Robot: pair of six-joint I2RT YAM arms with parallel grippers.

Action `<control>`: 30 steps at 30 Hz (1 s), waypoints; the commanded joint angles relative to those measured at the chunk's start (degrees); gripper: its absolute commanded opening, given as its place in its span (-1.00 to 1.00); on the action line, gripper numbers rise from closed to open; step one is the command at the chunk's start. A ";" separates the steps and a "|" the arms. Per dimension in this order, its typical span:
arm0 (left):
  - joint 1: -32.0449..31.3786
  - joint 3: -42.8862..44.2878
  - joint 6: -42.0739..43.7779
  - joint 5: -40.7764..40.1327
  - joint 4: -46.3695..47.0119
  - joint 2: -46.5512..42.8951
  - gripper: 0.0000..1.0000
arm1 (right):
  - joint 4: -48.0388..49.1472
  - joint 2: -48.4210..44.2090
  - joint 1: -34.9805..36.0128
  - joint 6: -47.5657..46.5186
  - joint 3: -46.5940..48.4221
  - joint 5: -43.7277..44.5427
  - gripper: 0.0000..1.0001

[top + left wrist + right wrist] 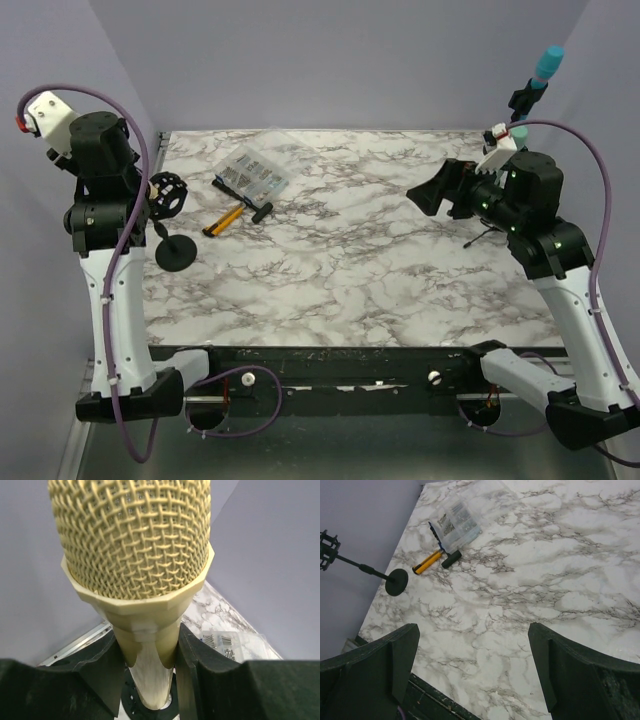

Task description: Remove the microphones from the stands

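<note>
The microphone [135, 545] fills the left wrist view: a cream mesh head on a pale tapering body. My left gripper [150, 655] is shut on that body just below the head, one black finger [100, 675] on each side. The body's lower end is clear of the black ring of the stand [150, 707]. From above, the stand's round base [175, 252] and ring mount [167, 193] show beside the left arm; the microphone itself is hidden there. My right gripper [440, 195] hangs open over the table's right side, holding nothing.
A clear box of screws [255, 172], a yellow-handled tool [225, 220] and a small black tool [262, 212] lie at the back left. A teal-topped object on a black stand [545, 68] rises behind the right arm. Grey walls close in on both sides.
</note>
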 commanded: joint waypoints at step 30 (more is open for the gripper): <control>-22.60 9.05 5.50 49.21 -4.17 -2.05 -1.00 | -1.92 4.93 0.18 3.56 4.66 -1.09 1.00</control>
